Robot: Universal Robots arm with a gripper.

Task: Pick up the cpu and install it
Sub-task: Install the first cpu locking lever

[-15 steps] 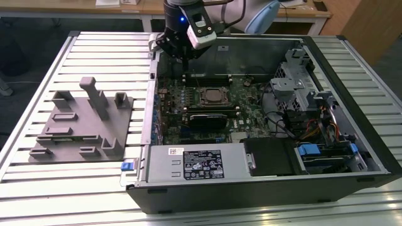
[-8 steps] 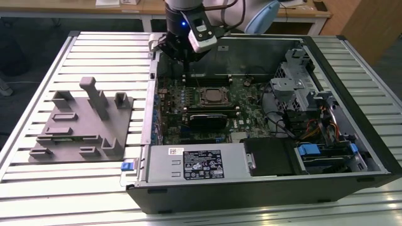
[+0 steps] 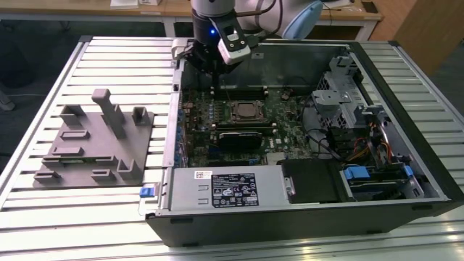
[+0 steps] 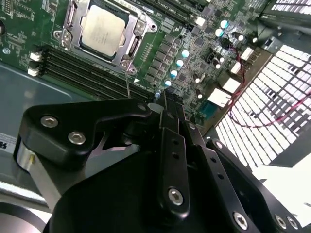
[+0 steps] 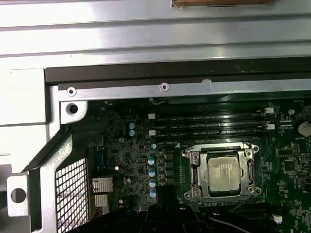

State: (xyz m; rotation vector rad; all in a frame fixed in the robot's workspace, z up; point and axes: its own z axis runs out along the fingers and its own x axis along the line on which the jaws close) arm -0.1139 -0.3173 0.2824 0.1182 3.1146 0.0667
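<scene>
The cpu lies flat in the dark metal-framed socket on the green motherboard inside the open computer case. Its pale silvery top shows in both wrist views. My gripper hangs above the far edge of the board, toward the exterior view's left of the socket and clear of the cpu. In the second wrist view the black fingers lie together with nothing between them. The socket's load frame stands around the chip.
A grey plate with plastic holder blocks lies on the slatted table at the exterior view's left. Inside the case are memory slots, a labelled power supply, a drive cage and loose cables. The case walls ring the board.
</scene>
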